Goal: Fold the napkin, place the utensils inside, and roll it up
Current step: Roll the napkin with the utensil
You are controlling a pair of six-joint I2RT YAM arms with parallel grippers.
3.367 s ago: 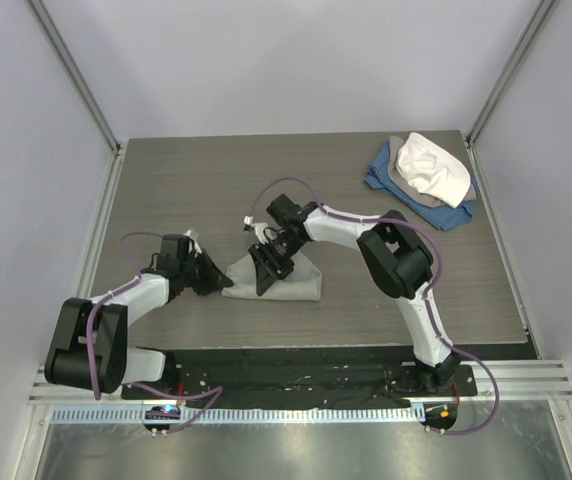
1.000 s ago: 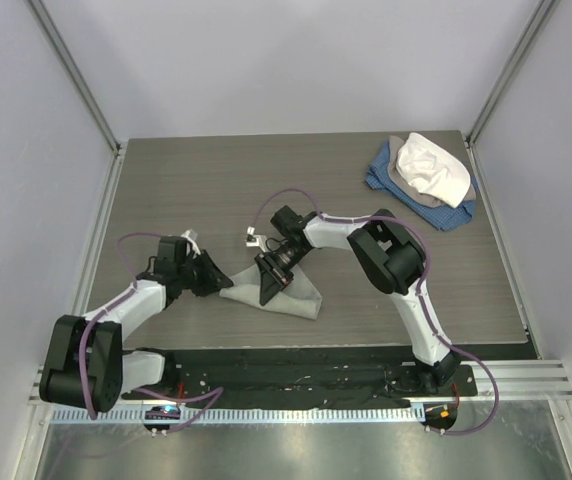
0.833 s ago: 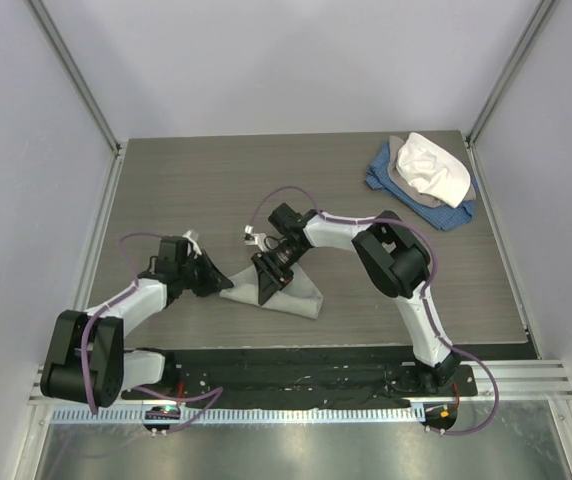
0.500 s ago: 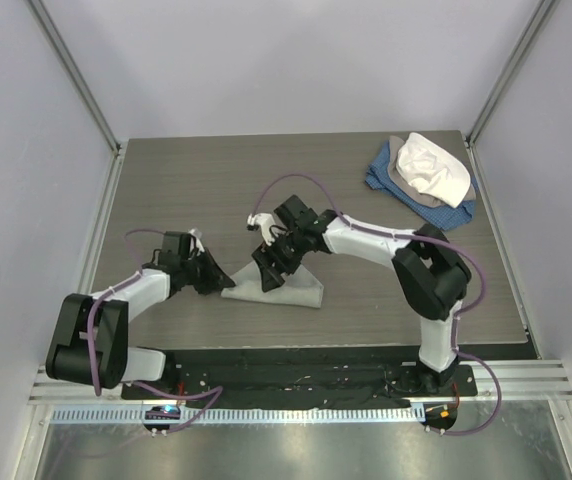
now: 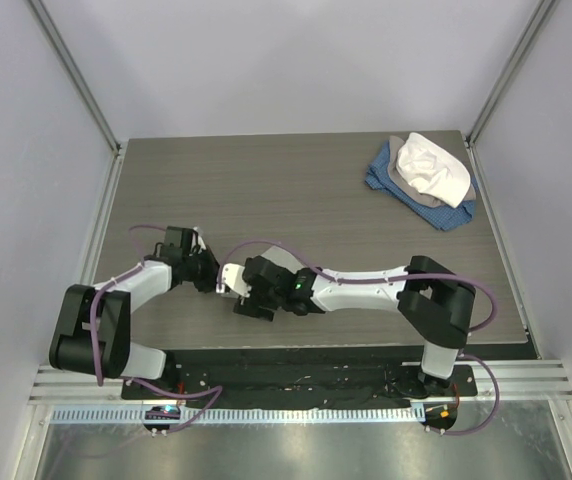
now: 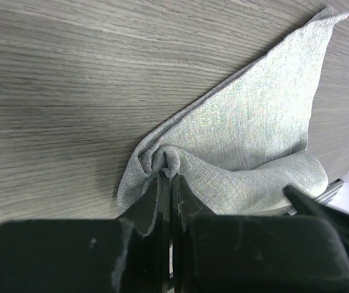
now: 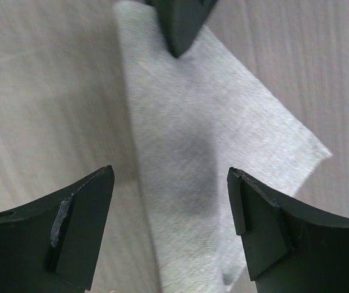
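Two grippers work at one light grey napkin (image 6: 254, 122), low over the near-left part of the table (image 5: 296, 190).
Nearest the bases, the right arm reaches leftward along the front edge. The right gripper (image 7: 168, 177) hangs over the napkin with its jaws wide apart, and the flat cloth shows between the two fingers (image 7: 80, 226). Just beyond it, the left gripper (image 6: 167, 177) has its jaws pressed together on a bunched corner of the napkin. The cloth spreads away from that pinch in a folded, roughly triangular shape on the wood-grain top. In the overhead view the arms hide most of it. At the far right corner lies a heap of blue, grey and white cloths (image 5: 424, 178).
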